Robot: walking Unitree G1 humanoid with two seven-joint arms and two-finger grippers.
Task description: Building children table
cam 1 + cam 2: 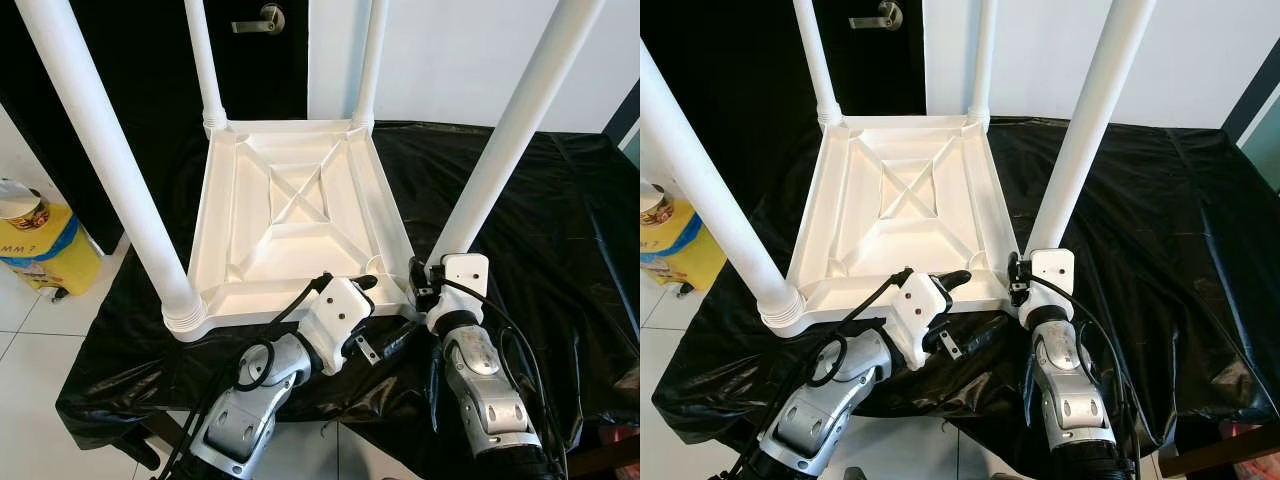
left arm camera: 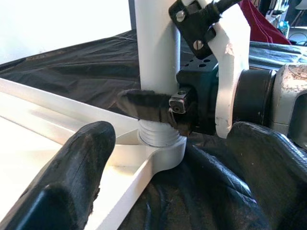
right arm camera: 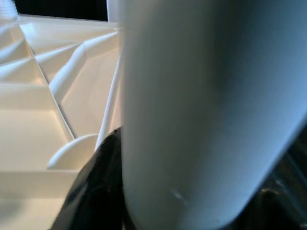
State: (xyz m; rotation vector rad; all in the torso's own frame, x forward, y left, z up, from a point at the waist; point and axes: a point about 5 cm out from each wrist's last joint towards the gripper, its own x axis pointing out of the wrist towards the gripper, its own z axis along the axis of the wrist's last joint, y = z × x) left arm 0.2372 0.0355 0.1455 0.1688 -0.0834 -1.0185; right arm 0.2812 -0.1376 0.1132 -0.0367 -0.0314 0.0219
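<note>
Upside-down white plastic children's tabletop lying centre frame on the desk draped in black plastic sheet, four white tubular legs standing up from its corners. Right gripper clamped with narrow jaws around the base of the near-right white leg, just above its threaded collar, lower right of centre. Left gripper resting at the tabletop's near rim, jaws apart, holding nothing. Best to keep the leg plumb while twisting, brace the rim against turning, and stop once the collar seats flush, judging by the thread visible.
</note>
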